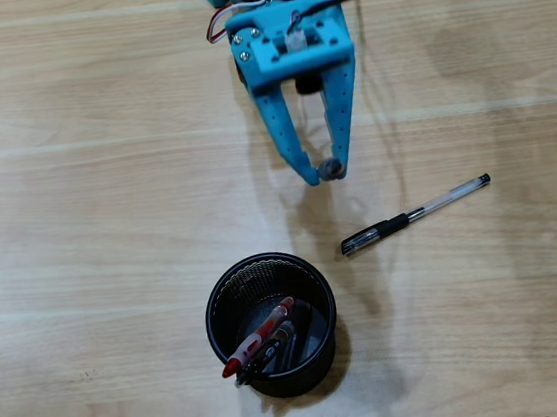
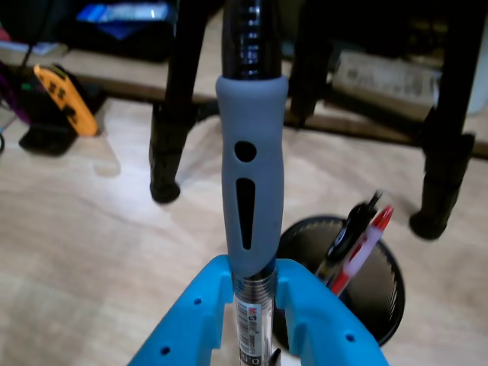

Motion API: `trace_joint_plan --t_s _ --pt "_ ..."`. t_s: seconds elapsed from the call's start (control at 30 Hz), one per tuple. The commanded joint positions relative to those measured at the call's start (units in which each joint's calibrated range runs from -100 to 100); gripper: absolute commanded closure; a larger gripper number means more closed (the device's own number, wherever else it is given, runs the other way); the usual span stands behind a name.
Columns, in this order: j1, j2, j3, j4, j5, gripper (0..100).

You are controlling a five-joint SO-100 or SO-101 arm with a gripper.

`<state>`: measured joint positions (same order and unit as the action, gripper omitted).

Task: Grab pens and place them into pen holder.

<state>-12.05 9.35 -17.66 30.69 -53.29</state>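
Observation:
In the overhead view my blue gripper (image 1: 326, 173) points down at the table, shut on a grey-gripped pen (image 1: 331, 169) seen end-on at its tips. The wrist view shows this pen (image 2: 250, 183) with its clear barrel clamped between the blue fingers (image 2: 320, 320), its grey grip sticking out past them. The round black mesh pen holder (image 1: 264, 258) stands below the gripper in the overhead view. A red pen (image 1: 259, 345) and dark pens (image 1: 284, 341) lean inside it. In the wrist view the holder (image 2: 385, 293) lies ahead and right, with the red pen (image 2: 367, 242). A clear pen with a black cap (image 1: 415, 215) lies on the wood right of the holder.
The arm's body and wires (image 1: 266, 9) sit at the overhead view's top edge. In the wrist view, black stand legs (image 2: 171, 99) rise beyond the holder, another leg (image 2: 450, 152) at right, and an orange object (image 2: 65, 103) lies far left.

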Motion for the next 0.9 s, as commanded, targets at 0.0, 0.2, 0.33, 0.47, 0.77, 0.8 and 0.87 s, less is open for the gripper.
trace_joint_plan --t_s 0.0,0.2,0.33,0.47,0.77,0.8,0.87 --pt "1.8 1.3 -3.0 -12.0 0.7 98" --pt "3.1 9.2 -3.3 -26.4 0.3 98" --pt "4.1 14.1 -3.1 -31.9 0.2 98" --pt "5.3 17.8 -3.0 -33.0 0.2 98" --pt "5.5 20.9 -2.9 -32.4 0.2 92" --pt "5.3 20.9 -2.9 -32.3 0.3 89" --pt "5.1 20.7 -2.9 -32.2 0.6 85"
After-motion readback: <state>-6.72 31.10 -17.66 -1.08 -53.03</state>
